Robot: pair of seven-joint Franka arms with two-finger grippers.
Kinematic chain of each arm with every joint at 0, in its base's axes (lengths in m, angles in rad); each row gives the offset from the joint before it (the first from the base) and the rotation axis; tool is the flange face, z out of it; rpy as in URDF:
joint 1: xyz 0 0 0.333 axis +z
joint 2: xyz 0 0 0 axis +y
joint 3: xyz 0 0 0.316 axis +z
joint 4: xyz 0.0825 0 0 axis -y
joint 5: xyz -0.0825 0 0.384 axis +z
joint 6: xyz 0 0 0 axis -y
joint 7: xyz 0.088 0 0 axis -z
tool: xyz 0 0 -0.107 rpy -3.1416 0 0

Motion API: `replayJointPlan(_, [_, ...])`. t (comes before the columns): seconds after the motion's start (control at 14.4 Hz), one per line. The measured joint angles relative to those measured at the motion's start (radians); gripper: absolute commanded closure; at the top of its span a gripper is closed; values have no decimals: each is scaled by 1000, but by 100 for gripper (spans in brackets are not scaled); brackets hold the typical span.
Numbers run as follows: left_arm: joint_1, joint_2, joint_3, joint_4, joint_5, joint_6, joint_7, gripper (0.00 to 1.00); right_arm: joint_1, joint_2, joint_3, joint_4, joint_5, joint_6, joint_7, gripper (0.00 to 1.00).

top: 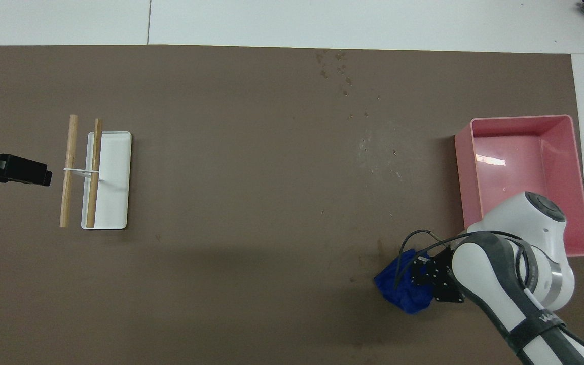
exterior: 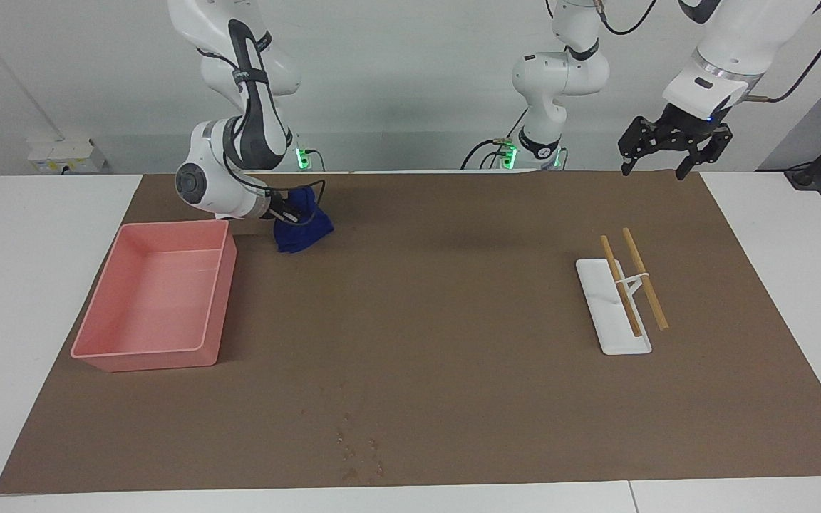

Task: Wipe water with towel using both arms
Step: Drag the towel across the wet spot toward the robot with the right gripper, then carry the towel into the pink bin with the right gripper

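My right gripper is shut on a bunched blue towel and holds it low at the mat, beside the corner of the pink bin that is nearest the robots; I cannot tell whether the towel touches the mat. Both show in the overhead view, gripper and towel. The water is hard to make out: a faint mottled patch on the brown mat, farther from the robots than the towel, may be it. My left gripper is open and empty, raised over the mat's edge at the left arm's end.
An empty pink bin sits at the right arm's end. A white tray with two wooden sticks lies at the left arm's end. Small dark specks dot the mat farthest from the robots.
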Motion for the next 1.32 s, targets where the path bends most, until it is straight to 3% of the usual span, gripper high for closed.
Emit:
replayJointPlan(0.49, [9, 0, 2, -6, 0, 5, -48, 0, 60, -20, 2, -31, 5, 46, -31, 100])
replayJointPlan(0.83, [15, 0, -3, -8, 0, 7, -53, 0, 153, -17, 4, -37, 32, 240, -27, 100])
replayJointPlan(1.32, [16, -1, -3, -13, 0, 7, -60, 0, 161, 51, 4, 49, 39, 478, -50, 100])
